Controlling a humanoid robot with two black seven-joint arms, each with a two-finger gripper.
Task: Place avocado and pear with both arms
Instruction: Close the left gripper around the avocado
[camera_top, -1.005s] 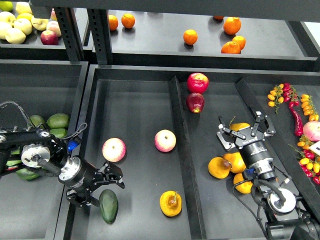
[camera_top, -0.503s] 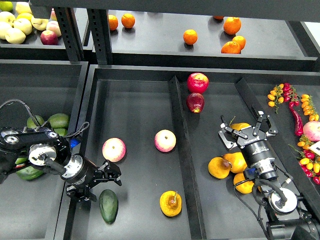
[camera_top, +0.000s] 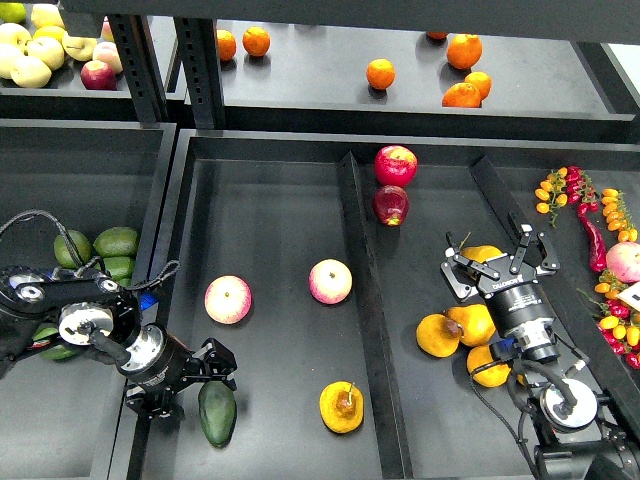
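Note:
The dark green avocado (camera_top: 217, 413) lies on the floor of the middle tray near its front left corner. My left gripper (camera_top: 186, 382) is open, just left of and above the avocado, close to its top end. The pear (camera_top: 342, 406), yellow-orange with a brown stem, sits apart on the same tray floor, to the right of the avocado. My right gripper (camera_top: 497, 263) is open and empty, held over a cluster of yellow-orange fruits (camera_top: 438, 335) in the right compartment.
Two pink-and-yellow apples (camera_top: 228, 299) (camera_top: 330, 281) lie mid-tray. Two red apples (camera_top: 396, 165) sit at the back by the divider (camera_top: 362, 300). Lighter avocados (camera_top: 115, 242) lie in the left bin. Oranges (camera_top: 380, 73) lie on the back shelf. Chillies and small tomatoes (camera_top: 590, 215) lie far right.
My left arm has drawn back to the left and down, and its gripper now sits lower beside the avocado. The right gripper has shifted slightly right. The fruits have not moved.

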